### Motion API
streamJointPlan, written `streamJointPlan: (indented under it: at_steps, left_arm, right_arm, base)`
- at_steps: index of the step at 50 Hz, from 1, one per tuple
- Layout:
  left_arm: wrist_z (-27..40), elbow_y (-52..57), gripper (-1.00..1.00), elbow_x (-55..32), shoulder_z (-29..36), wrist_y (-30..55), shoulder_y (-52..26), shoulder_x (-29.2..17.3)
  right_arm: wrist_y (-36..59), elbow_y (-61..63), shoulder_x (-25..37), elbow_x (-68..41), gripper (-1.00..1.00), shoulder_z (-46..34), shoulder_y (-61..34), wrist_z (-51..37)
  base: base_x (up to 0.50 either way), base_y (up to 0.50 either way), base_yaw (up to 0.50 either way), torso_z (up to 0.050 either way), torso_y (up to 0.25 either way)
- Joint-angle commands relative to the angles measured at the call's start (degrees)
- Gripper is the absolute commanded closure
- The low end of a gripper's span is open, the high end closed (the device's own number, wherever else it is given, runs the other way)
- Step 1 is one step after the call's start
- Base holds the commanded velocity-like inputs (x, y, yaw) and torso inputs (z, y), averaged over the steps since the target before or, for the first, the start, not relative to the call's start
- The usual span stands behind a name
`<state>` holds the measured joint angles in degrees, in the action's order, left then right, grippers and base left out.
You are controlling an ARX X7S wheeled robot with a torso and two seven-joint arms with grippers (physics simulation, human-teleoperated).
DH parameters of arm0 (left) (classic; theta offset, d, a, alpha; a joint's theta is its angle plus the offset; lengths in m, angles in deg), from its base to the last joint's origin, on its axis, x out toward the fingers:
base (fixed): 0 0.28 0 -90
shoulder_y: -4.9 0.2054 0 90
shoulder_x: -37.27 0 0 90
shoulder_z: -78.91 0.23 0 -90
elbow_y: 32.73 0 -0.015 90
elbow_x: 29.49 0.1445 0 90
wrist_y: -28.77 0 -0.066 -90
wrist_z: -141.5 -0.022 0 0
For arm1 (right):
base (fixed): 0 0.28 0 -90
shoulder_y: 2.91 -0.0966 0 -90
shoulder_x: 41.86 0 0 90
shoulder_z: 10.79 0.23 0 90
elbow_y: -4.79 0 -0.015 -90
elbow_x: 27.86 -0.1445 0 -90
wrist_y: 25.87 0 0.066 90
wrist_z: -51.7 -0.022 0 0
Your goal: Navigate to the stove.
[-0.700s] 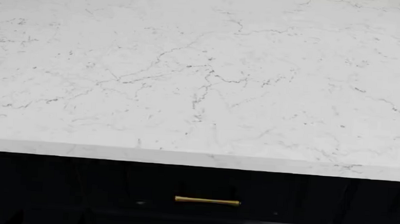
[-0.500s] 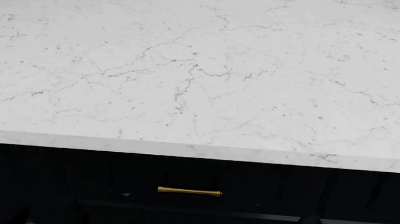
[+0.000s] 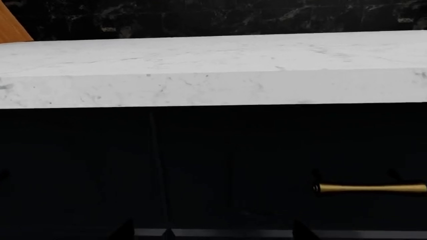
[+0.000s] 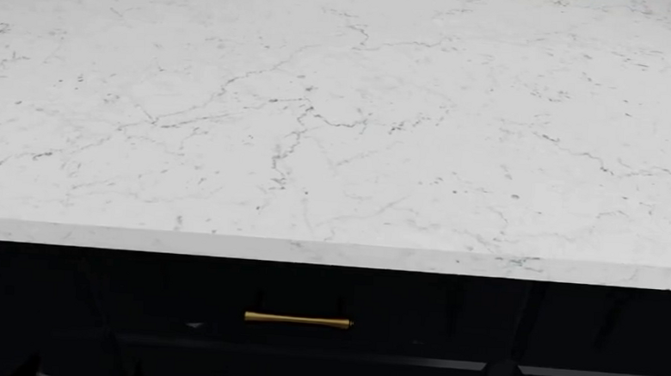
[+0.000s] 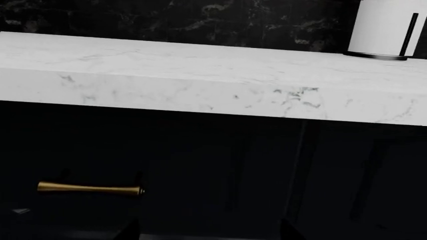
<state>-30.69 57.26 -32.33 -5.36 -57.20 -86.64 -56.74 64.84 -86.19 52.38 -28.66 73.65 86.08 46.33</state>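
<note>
Head view shows mostly marble tabletop (image 4: pixel 316 109) over navy cabinets (image 4: pixel 421 322); no stove visible. Both grippers appear in the wrist views, and they are open. Rolling closer risks bumping the cabinets.

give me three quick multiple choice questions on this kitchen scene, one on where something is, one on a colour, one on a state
1. Where is the brass handle in the head view?
A. on the dark cabinet front below the counter
B. lying on the counter
C. on the back wall

2. What colour is the counter?
A. plain black
B. white with grey veins
C. bare wood

3. Is the stove in view?
A. yes, filling the head view
B. yes, in the left wrist view only
C. no, no view shows a black cooktop

Answers:
1 A, the handle sits on the cabinet front under the counter edge.
2 B, the top is white marble with grey veins.
3 C, the views show counter, cabinet and dark wall but no cooktop.
</note>
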Motion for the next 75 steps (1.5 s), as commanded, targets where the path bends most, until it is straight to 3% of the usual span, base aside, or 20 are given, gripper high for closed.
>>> streamJointPlan:
  at_steps: [1,75]
  left_arm:
    - [-0.58,0.08,-1.00,0.12,0.02,-0.60,0.20,0.30]
    - [3.58,-0.77,-1.00,-4.15,5.00,-1.43,-0.80,-3.63]
  right_arm:
    - [-0.08,0.15,-0.24,-0.67,-1.00,0.86,0.08,0.40]
    - [1.01,-0.01,3.59,-4.57,-1.00,-3.69,-0.68,-4.28]
  base:
    - [0.00,-0.50,0.00,0.000,0.000]
    - [0.00,-0.50,0.00,0.000,0.000]
